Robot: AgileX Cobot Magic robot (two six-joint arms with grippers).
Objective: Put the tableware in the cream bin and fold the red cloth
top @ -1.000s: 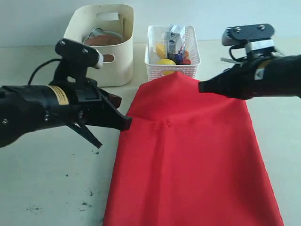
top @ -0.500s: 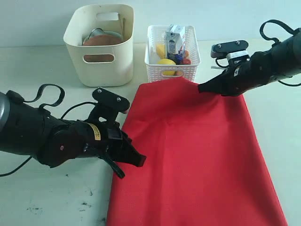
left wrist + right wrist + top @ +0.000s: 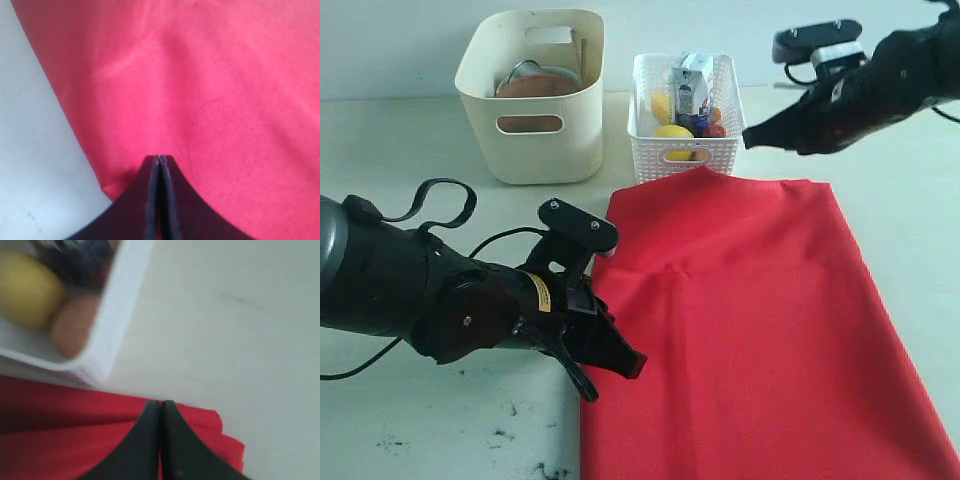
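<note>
Starting at the left, the cream bin (image 3: 565, 140) stands at the back of the surface (image 3: 420, 200). A round brown wooden plate (image 3: 535, 86) shows inside it, with a curved metal rim (image 3: 523, 67) behind. The rest of its load is hidden by the wall. No tableware lies loose anywhere on the surface in view, so the clearing half of the task looks finished.

Nearer the camera, the left gripper (image 3: 632, 365) sits low at the left edge of the red cloth (image 3: 750, 320). Its jaws are pressed together, and the left wrist view shows no fabric caught between them.

Behind the cloth's far edge is the white lattice basket (image 3: 685, 150), which holds a milk carton (image 3: 692, 85) and a yellow fruit (image 3: 672, 132). Neither belongs to the task.

The red cloth lies flat as a long panel running from just before the basket to the near edge of the picture, with a slight ripple near the left arm. The right wrist view shows a stepped, layered edge at the far right corner, so it may already be doubled once. By my reading the folding is only partly done, and shortening that long panel is what is left.

On the right, the right gripper (image 3: 748, 139) hangs above and clear of the cloth's far edge, its jaws pressed together and empty.
</note>
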